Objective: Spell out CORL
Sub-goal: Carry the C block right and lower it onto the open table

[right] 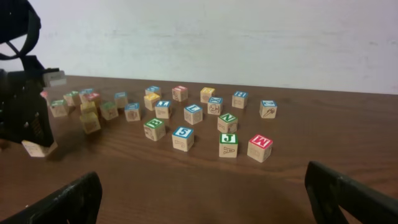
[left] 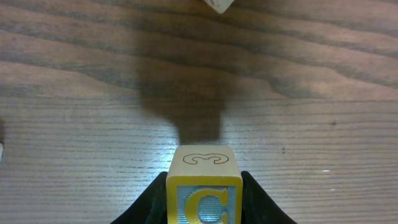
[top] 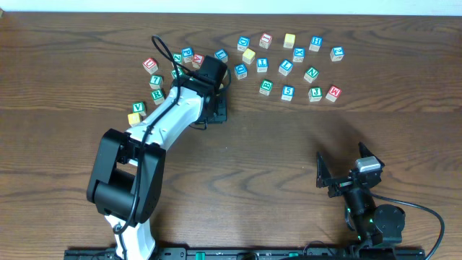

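- Cube C [left: 203,190] is held between the jaws of the left gripper [left: 203,205]. The jaws are closed only as far as the cube's two sides allow, and its blue-and-yellow C face is turned back toward the wrist.
- Whether the cube is set on the table [left: 298,124] or is hung just over it cannot be told. Only its shadow is seen straight ahead of the jaws, on bare wood.
- The cube is gripped out at the fingertips and juts beyond them. A slip or a twist is judged possible if the arm is swung sharply, and the C could then be left askew or on its side.
- R cube [top: 157,94] is seen off to one side of the jaws, close by the arm's white link. It could be knocked out of place if the arm is drawn back carelessly.
- L cube [top: 286,67] lies to the other side of the jaws among the loose cubes [top: 310,72]. An O cannot be picked out there by its letter.
- If the C is released too near that cluster, room for three more letters in a row is likely to be lacking.
- Nothing is held by the right gripper [top: 344,166]. Its jaws are spread wide and every cube is well ahead of them, so no trouble is expected from it.
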You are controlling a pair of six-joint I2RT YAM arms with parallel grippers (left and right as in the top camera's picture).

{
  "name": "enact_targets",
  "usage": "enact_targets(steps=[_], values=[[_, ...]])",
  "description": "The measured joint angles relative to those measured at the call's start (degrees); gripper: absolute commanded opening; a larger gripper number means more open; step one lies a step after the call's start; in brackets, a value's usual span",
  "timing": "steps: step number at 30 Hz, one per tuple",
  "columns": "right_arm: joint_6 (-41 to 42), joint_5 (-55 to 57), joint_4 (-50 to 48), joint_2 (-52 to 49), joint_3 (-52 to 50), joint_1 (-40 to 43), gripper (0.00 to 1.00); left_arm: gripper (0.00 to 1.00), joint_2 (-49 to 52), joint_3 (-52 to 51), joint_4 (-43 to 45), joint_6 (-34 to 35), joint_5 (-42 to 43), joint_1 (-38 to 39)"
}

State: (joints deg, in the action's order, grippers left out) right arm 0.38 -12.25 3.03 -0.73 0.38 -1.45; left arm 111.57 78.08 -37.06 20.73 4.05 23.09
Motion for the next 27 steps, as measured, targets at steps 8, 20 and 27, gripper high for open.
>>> enact_targets(steps=[8,20,27], values=[[0.0,0.0,0.0,0.0,0.0,0.0,0.99,0.19,0.2,-1.6,2.2,-0.3,0.0,0.0],[0.0,0.0,0.0,0.0,0.0,0.0,0.99,0.19,1.6,-1.6,2.1,-1.1,-0.2,0.0],[0.0,0.0,0.0,0.0,0.0,0.0,0.99,0.24,1.6,-1.6,1.7,-1.1,-0.2,0.0]])
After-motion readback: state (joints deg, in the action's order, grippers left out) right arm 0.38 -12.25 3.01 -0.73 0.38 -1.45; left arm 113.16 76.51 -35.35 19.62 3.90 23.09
